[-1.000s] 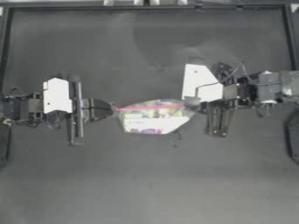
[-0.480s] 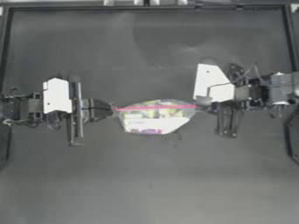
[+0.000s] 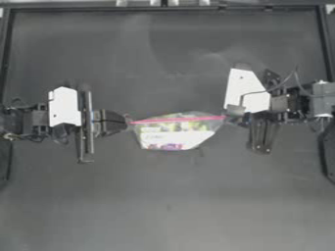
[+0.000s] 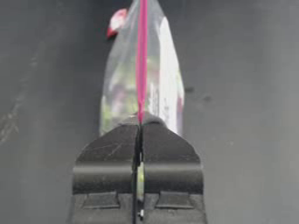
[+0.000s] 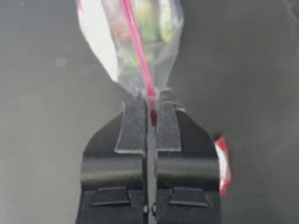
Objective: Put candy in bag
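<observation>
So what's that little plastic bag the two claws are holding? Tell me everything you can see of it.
The bag is a small clear plastic zip pouch with a pink-red seal strip along its rim. Multicoloured sweets and a whitish patch show through it. It hangs stretched between the two arms near the middle of the dark table: the left gripper is shut on one end of the strip, the right gripper on the other. The strip looks taut and closed; the pouch sags below it.

clear bag (image 3: 175, 131) with pink-red seal strip, green, magenta and whitish patches showing through; red sweet (image 5: 222, 169) beside black right gripper (image 5: 150, 114); dark grey counter (image 3: 163, 206)
</observation>
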